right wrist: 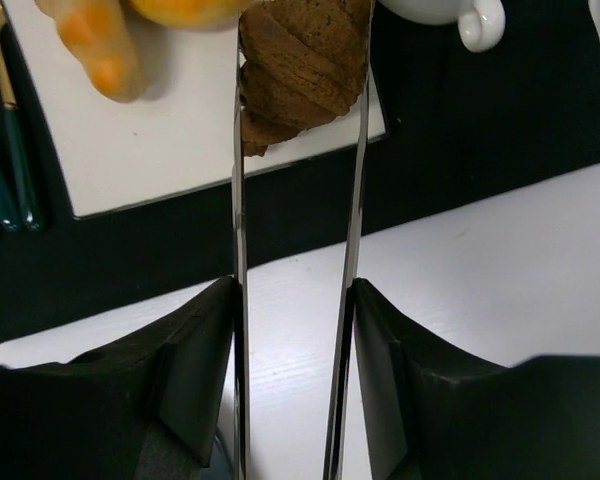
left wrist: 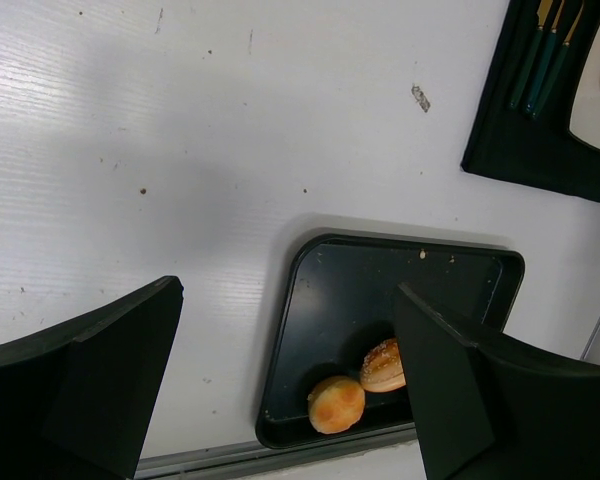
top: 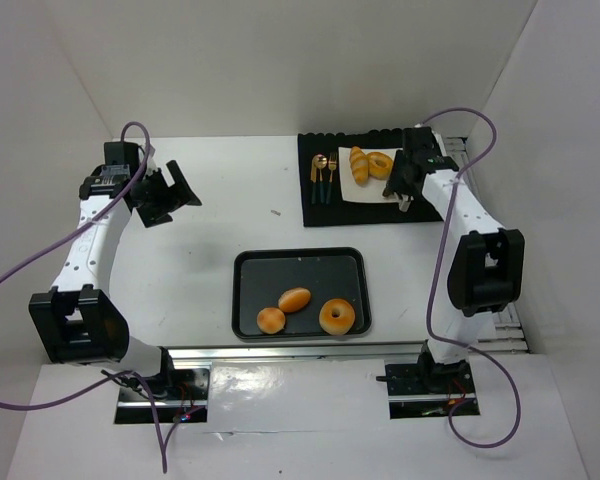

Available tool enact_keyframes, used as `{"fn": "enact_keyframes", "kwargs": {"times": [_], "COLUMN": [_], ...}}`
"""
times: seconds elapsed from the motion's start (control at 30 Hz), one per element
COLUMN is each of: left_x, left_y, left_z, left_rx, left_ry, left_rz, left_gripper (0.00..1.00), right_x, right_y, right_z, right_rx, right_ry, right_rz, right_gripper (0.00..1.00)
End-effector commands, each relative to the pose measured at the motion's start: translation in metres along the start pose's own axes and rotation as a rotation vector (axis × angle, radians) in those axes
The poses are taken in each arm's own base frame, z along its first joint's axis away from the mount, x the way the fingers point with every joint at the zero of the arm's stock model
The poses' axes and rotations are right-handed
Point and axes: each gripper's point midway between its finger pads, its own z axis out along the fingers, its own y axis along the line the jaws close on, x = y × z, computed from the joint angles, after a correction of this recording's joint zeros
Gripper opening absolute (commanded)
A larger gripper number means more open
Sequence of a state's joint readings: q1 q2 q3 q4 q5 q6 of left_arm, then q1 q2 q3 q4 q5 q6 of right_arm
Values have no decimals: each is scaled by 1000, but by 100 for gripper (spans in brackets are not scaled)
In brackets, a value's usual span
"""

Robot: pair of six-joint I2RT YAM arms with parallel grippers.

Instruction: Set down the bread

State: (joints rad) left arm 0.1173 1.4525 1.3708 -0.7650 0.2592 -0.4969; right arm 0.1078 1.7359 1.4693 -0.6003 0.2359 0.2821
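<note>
My right gripper (right wrist: 292,300) is shut on metal tongs (right wrist: 238,240), far right over the black mat (top: 330,212). The tongs' two arms flank a dark brown croissant (right wrist: 305,65) at the near edge of the white sheet (right wrist: 170,150). I cannot tell if it is lifted. A long ridged roll (top: 359,164) and a golden ring (top: 380,165) lie on that sheet. An oval roll (top: 294,299), a round bun (top: 271,320) and a second ring (top: 337,316) lie in the black tray (top: 242,290). My left gripper (top: 175,190) is open and empty at the far left.
Gold and teal cutlery (top: 324,176) lies on the mat left of the sheet. A white cup (right wrist: 445,15) stands just right of the croissant. In the left wrist view the tray (left wrist: 280,350) sits below the open fingers, with the bun (left wrist: 336,404) and oval roll (left wrist: 383,365).
</note>
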Motion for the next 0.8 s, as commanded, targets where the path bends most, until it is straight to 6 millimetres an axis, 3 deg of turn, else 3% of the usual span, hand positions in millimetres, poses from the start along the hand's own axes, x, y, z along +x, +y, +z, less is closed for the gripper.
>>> {"fn": "enact_keyframes", "kwargs": {"times": [0.0,0.07,0.3,0.43,0.6,0.7,0.77], "left_x": [-16,-16,-16,-15,-15,-16,-16], "left_y": [-4,-6,-6,-8,-8,-9,-9], "left_z": [-4,-4,-4,-4,-4,-7,-7], "left_rx": [12,20,21,31,31,34,34], "left_ry": [-46,-42,-42,-38,-38,-46,-46], "left_rz": [27,27,27,18,18,21,21], "left_gripper": [99,99,99,99,99,99,99], "right_x": [-41,-40,-36,-49,-65,-67,-57], "right_y": [12,13,10,10,8,20,37], "right_z": [1,-1,-7,-27,-68,-86,-94], "right_rx": [-55,-61,-57,-73,-70,-103,-141], "right_ry": [-122,-113,-98,-148,-211,-234,-220], "right_rz": [27,25,21,33,26,0,-58], "right_gripper": [55,55,71,71,68,66,65]}}
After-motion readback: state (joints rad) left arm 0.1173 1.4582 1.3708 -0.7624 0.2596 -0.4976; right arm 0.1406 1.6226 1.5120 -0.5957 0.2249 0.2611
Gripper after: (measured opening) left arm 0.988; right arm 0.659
